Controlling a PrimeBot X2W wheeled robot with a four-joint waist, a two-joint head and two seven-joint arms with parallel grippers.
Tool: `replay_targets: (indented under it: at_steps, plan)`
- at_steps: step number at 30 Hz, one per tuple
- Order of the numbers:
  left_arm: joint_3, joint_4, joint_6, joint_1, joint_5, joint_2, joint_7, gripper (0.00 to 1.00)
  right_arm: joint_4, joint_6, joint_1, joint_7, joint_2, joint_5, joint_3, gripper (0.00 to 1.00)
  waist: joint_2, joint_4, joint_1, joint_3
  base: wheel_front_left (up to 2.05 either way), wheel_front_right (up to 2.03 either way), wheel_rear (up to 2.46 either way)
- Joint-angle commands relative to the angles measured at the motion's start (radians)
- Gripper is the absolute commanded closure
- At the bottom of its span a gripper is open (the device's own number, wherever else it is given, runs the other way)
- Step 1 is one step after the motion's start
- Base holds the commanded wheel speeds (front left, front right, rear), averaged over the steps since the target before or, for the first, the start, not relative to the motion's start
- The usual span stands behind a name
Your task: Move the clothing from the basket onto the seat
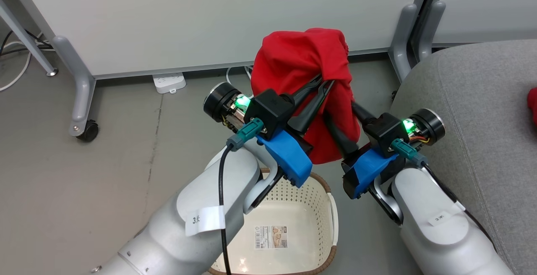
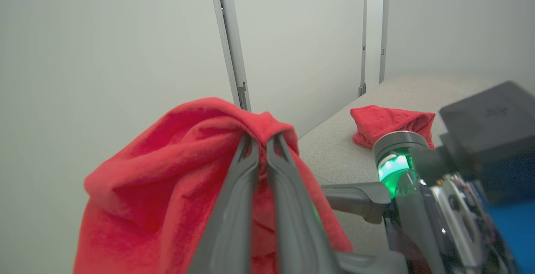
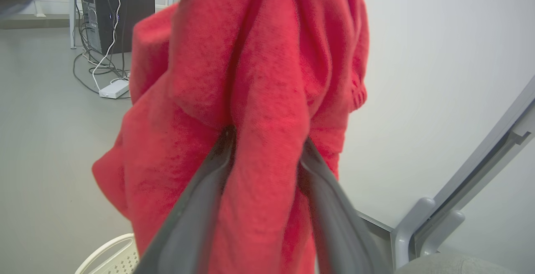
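Head view, entry one: what is held, and by what?
— Red garment [image 1: 302,61], bunched, raised above the basket [image 1: 321,180] and hanging clear of its rim. Left gripper [image 1: 326,79] pinches an upper fold. Right gripper [image 1: 339,110] is just closing lower down. One grip, a second just closing, likely so the loose cloth cannot trail or snag on the rim.
— Destination?
— Seat [image 1: 474,98], to the robot's right, well apart from the load. Second red garment [image 1: 533,105] lies on it at the picture's edge. The visible basket floor carries no clothing, so this looks like the last item.
— Left wrist view?
— Left gripper [image 2: 262,144]: fingers almost together, with a thin fold of the red garment [image 2: 167,173] nipped between the tips. Second red garment [image 2: 388,123] lies heaped on the seat [image 2: 334,152] beyond.
— Right wrist view?
— Right gripper [image 3: 267,140]: fingers still partly apart, closing on a thick roll of the red garment [image 3: 250,77] between them. The unfinished closing explains the gap. Basket [image 3: 108,251] rim sits below, untouched.
— Remaining?
— Judged: carry rightward, release over the cushion.
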Motion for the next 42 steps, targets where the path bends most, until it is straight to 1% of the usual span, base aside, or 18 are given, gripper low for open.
replay_targets:
  at_steps: [1, 25, 26, 27, 42]
  plan:
    - [-0.004, -0.004, -0.001, -0.013, 0.001, -0.001, -0.005, 1.00, 0.008, 0.000, -0.018, -0.003, 0.006, 0.008, 0.003, 1.00, -0.0001, 0.000, -0.0001, 0.001, 0.00, 0.00, 0.00]
    - [0.004, 0.015, -0.003, -0.016, 0.009, 0.003, -0.005, 1.00, -0.004, 0.000, -0.014, -0.003, -0.005, 0.028, 0.021, 1.00, -0.0001, -0.006, -0.0001, 0.003, 0.00, 0.00, 0.00]
    - [0.004, 0.018, 0.000, -0.015, 0.009, 0.003, -0.005, 0.70, -0.005, 0.000, -0.014, -0.003, -0.005, 0.029, 0.021, 1.00, -0.0001, -0.006, -0.0001, 0.003, 0.00, 0.00, 0.00]
    - [0.006, 0.017, 0.008, -0.018, 0.014, 0.003, -0.005, 0.00, -0.005, 0.000, -0.014, -0.003, -0.006, 0.030, 0.021, 1.00, -0.0001, -0.006, -0.0001, 0.003, 0.00, 0.00, 0.00]
    - [0.018, 0.018, 0.010, -0.009, 0.038, 0.009, -0.005, 0.00, -0.016, 0.000, -0.001, -0.003, -0.009, 0.035, 0.019, 1.00, -0.0001, -0.017, -0.0001, 0.009, 0.00, 0.00, 0.00]
